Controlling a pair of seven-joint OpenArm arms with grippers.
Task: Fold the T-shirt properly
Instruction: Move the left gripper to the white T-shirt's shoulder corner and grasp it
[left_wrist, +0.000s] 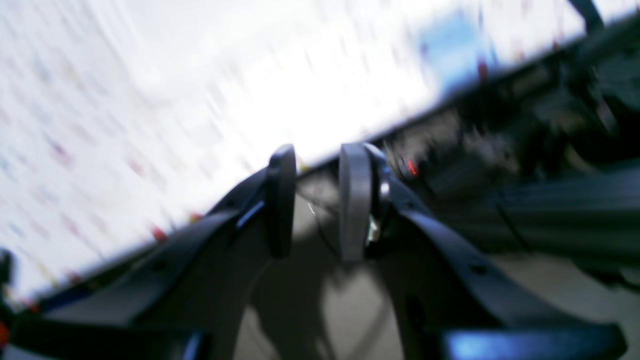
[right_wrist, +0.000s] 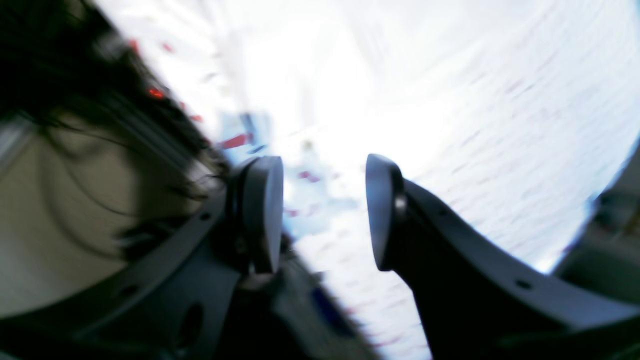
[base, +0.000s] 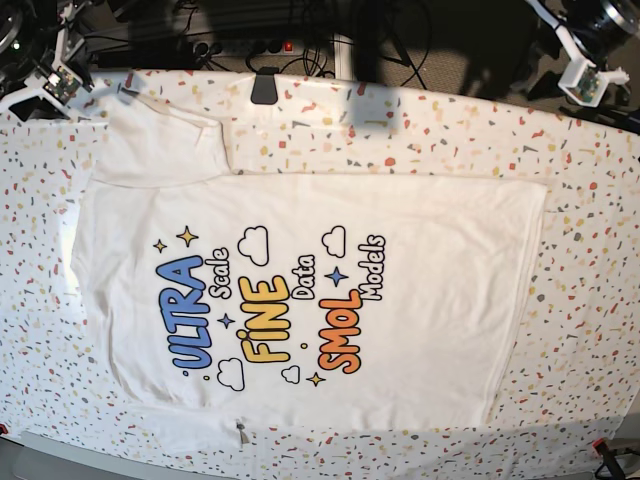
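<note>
Risk ahead: pinching the speckled tablecloth (base: 590, 300) along with the T-shirt (base: 300, 300), white against white, or dragging the print askew. T-shirt spread flat, print up, mid-table, one sleeve at the far edge. Left gripper (left_wrist: 312, 200) and right gripper (right_wrist: 322, 212) both parted and empty, raised off the far table edge, well apart.

The white T-shirt (base: 300, 290) lies spread flat, print side up, lettering turned sideways, one sleeve spread out at the far-left corner.

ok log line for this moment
stage: pre-fold | T-shirt: flat, print up, unfolded | left gripper: open, empty | right gripper: open, empty
</note>
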